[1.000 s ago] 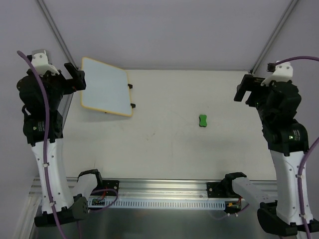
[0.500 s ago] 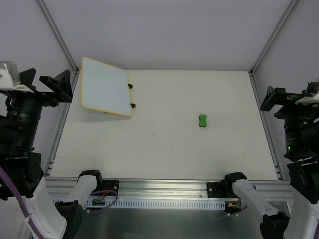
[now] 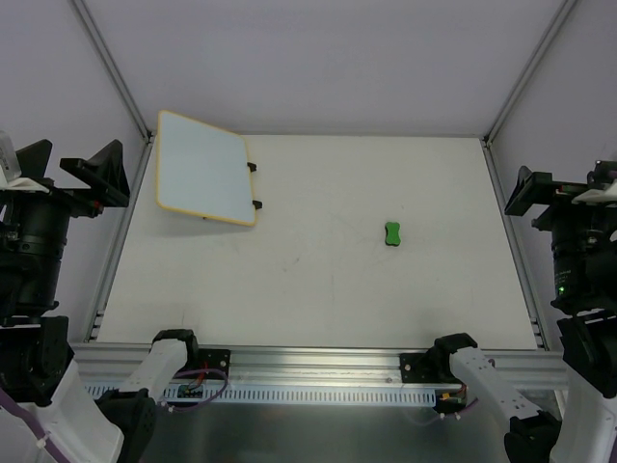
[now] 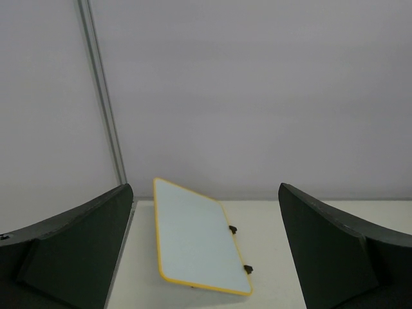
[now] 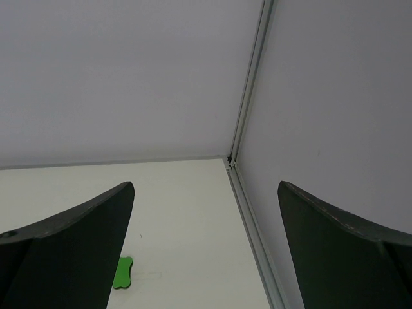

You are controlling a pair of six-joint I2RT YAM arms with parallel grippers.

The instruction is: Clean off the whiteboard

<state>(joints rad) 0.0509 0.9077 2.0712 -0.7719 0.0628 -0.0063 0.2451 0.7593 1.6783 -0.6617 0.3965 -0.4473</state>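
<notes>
The whiteboard [image 3: 202, 178], white with a yellow rim and two black clips on its right edge, lies at the table's far left corner, and its face shows no writing. It also shows in the left wrist view [image 4: 196, 241], ahead of and below the fingers. The small green eraser [image 3: 392, 233] lies on the table right of centre and appears at the lower left of the right wrist view [image 5: 122, 272]. My left gripper [image 3: 69, 166] is open and empty, raised at the left side, apart from the board. My right gripper [image 3: 569, 198] is open and empty, raised beyond the table's right edge.
Grey walls enclose the table [image 3: 318, 280] on three sides, with metal frame posts in the far corners [image 5: 248, 96]. An aluminium rail [image 3: 308, 371] with cabling runs along the near edge between the arm bases.
Both arms have pulled back and outward from over the table's far corners to its sides. The board and the eraser have not moved.
</notes>
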